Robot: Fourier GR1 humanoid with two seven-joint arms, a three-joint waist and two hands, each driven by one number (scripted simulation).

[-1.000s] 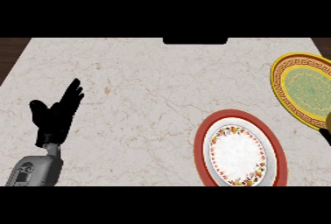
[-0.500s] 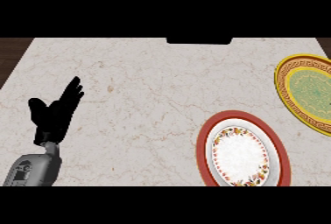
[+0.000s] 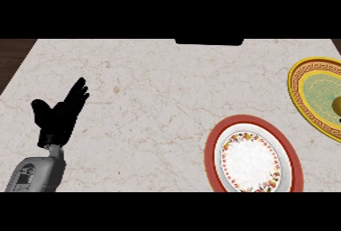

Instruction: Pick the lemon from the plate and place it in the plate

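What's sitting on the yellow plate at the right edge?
On the yellow plate a small yellow-brown round shape shows at the view's right edge, likely the lemon. Most of it, and the plate's right part, are cut off by the view's edge.

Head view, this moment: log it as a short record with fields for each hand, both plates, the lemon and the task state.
left hand: open, fingers up, resting at the view's left
right hand: not in view
red-rimmed plate: lower right, nothing on it
yellow-rimmed plate: right edge, partly cut off
lemon: yellowish shape on the yellow-rimmed plate, cut by the view's edge
task state: lemon not on the red-rimmed plate
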